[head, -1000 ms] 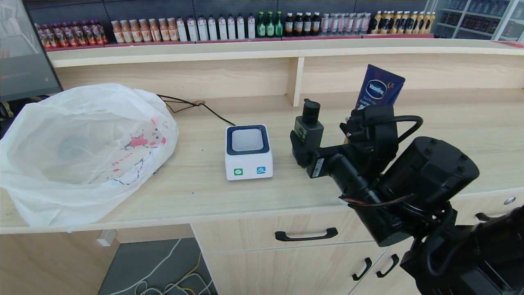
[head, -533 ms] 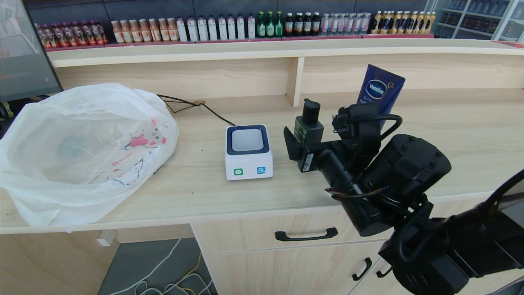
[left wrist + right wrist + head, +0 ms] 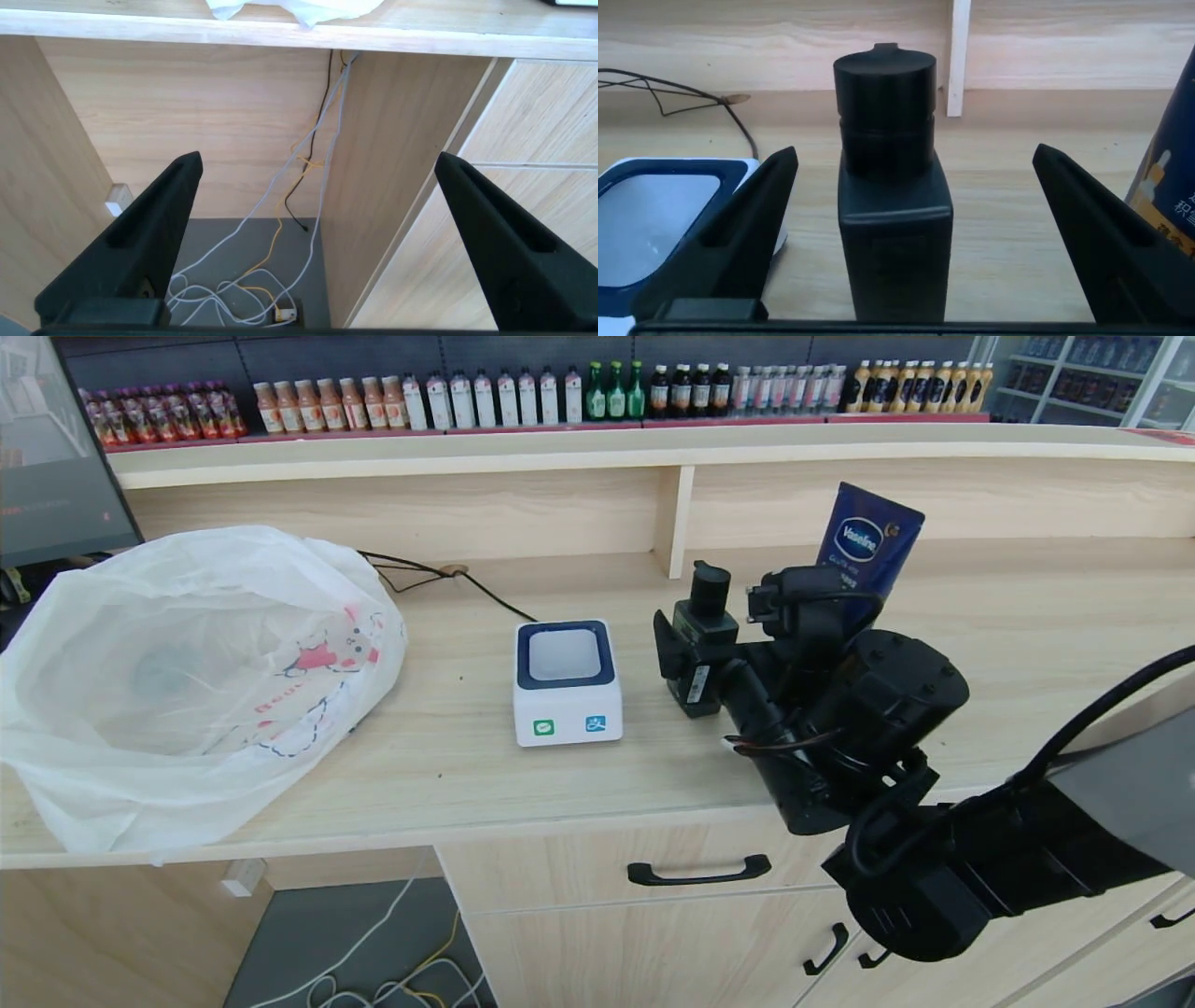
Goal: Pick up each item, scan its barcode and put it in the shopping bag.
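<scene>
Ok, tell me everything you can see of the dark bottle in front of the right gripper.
The dark bottle is small, with a matte, squarish dark body and a wide round black cap bearing a small tab on top; it looks like plastic. It stands upright and capped on the wooden counter, between the scanner and the blue tube, touching neither. The jaws of the right gripper stand open on either side of it, apart from its walls.

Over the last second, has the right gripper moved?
Yes. The right gripper has shifted slightly left, toward the scanner, and now sits open around the dark bottle.
</scene>
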